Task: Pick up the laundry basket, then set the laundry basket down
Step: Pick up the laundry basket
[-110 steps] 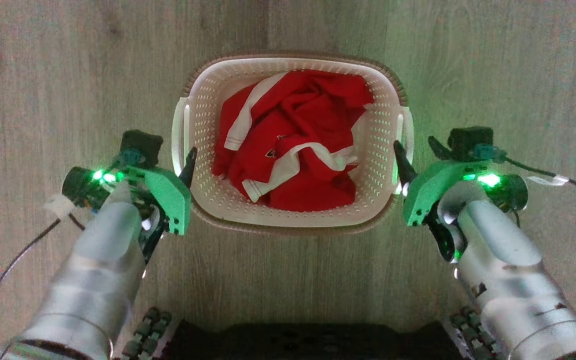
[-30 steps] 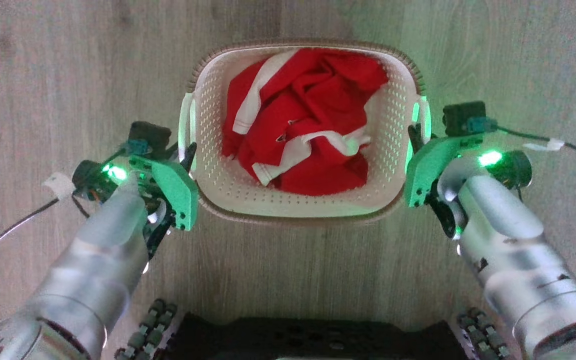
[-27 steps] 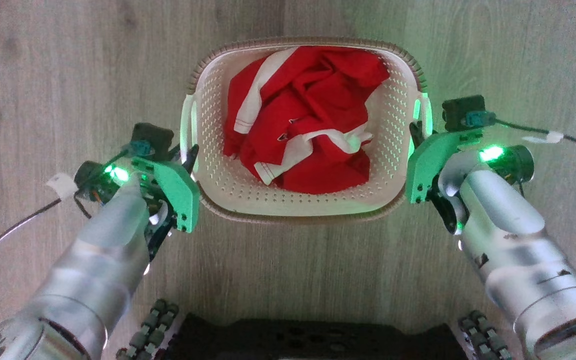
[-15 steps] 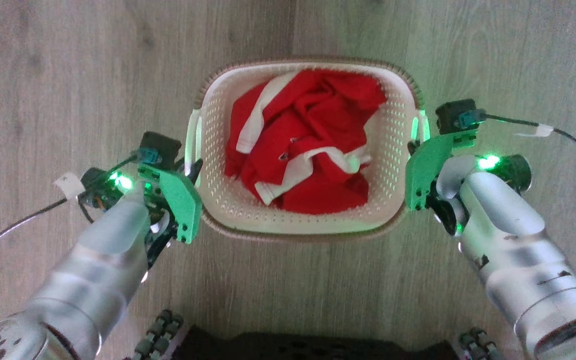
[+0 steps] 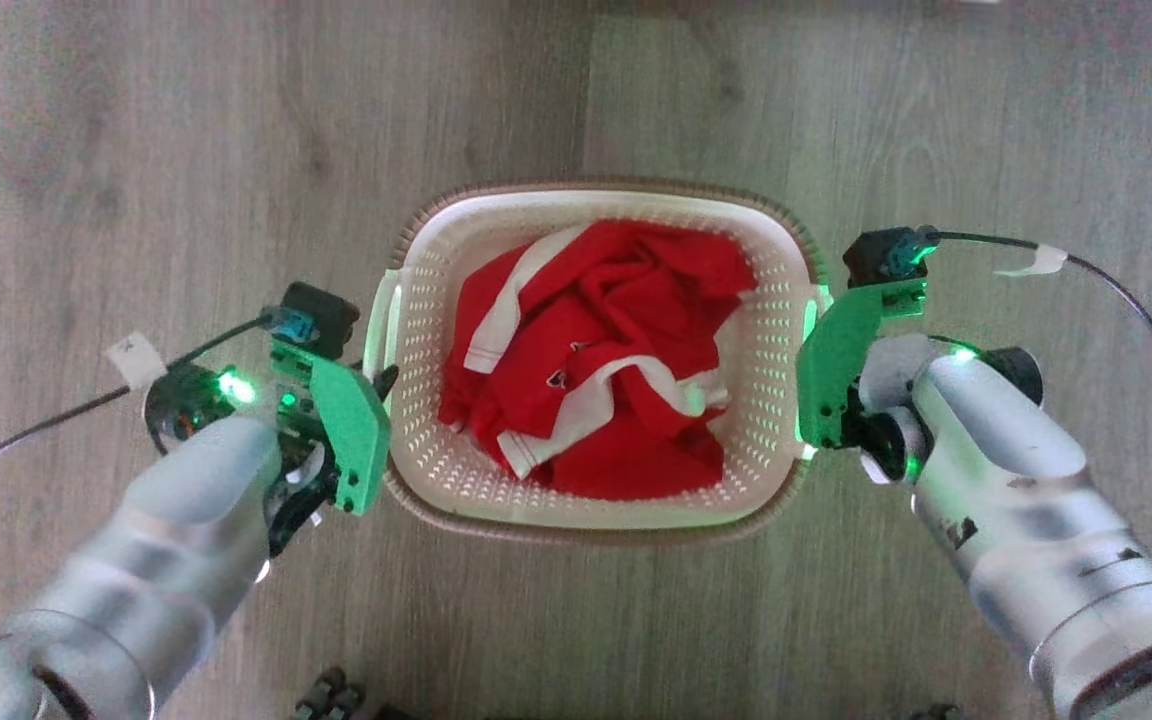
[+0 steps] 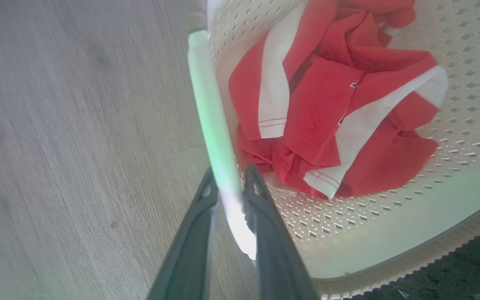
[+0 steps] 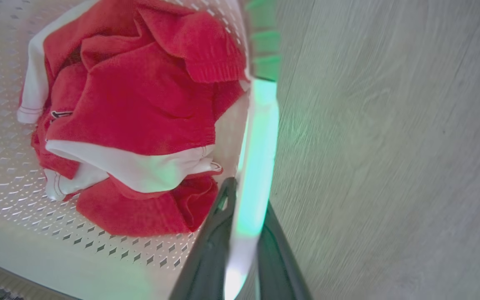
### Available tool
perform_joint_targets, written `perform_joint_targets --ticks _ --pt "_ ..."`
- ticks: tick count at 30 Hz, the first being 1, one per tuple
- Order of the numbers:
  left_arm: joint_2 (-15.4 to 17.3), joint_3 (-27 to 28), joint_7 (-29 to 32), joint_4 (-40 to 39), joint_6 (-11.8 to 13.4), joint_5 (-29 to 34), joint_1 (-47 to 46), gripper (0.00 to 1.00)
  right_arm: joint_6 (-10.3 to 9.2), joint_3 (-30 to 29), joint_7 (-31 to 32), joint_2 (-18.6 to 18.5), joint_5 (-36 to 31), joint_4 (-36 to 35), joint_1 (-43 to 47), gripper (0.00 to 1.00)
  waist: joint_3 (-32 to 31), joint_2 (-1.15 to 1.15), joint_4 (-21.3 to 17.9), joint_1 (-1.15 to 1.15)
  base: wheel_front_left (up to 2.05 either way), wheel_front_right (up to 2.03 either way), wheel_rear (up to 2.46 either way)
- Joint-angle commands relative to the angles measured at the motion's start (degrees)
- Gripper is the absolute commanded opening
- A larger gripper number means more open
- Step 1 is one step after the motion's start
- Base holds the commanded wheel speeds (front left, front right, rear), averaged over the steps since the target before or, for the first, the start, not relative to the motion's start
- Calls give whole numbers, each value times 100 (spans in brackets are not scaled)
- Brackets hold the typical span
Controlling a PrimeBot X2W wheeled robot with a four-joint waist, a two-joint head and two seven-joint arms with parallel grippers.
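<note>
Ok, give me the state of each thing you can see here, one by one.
laundry basket: upright, gripped on two sides.
red and white garment: crumpled inside the basket.
left gripper: shut on the left handle.
right gripper: shut on the right handle.

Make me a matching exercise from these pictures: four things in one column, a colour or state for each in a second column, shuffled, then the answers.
Things:
1. basket rim
2. garment
3. left gripper
4. floor

Descriptions:
A. pale wood grain
B. fingers shut on a white handle
C. brown, woven look
D. red with white bands, crumpled

Pairs: 1-C, 2-D, 3-B, 4-A
</note>
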Motion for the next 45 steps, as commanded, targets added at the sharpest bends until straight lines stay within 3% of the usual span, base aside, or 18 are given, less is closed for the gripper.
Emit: perform_joint_targets --ticks 1,20,34,45 --pt "137 -77 68 -248 -45 24 29 0 42 166 99 202 85 -260 132 0 -85 0 18 0 0 0 0" --pt "822 -121 1302 -1386 -45 -249 526 0 42 566 1244 202 825 -613 571 0 -1007 0 -46 0 0 0 0" --pt "994 -122 1633 -1704 -45 -306 1293 0 42 1003 1700 202 1133 -967 1261 0 -1970 0 -183 0 0 0 0" --pt "1143 -122 1766 -1878 -45 -371 1529 0 42 1100 1853 202 1214 -1151 1561 0 -2364 0 -217 0 0 0 0"
